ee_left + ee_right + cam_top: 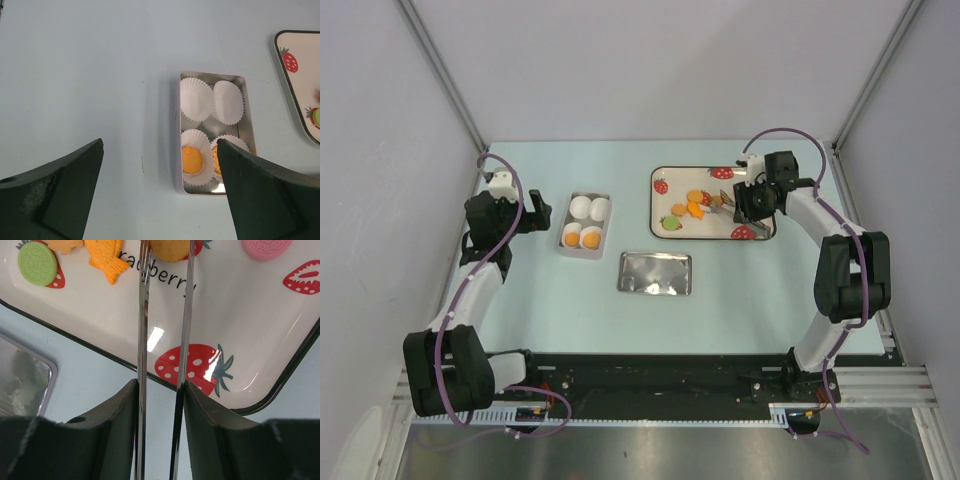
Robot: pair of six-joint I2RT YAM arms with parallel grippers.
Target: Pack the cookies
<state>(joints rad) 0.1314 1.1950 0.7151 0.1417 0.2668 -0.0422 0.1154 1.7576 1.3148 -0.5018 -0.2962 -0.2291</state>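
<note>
Left arm [480, 285] and right arm [810, 210]: white links, bulky black joints.
A purple cable [785, 131] loops along each arm from base to wrist. The left end effector [160, 147] and right end effector [160, 390] each have two matte black, wedge-shaped fingers [60, 195], faintly scuffed. A white block [500, 181], possibly a camera housing, caps the left wrist.

Two round, flat, orange-yellow cookies [192, 159] each lie in a white paper cup [196, 97] at the near end of the tin [192, 189]. Another cookie [170, 249] lies flat on the strawberry tray [250, 315], between the tips of my tongs [143, 315].
</note>
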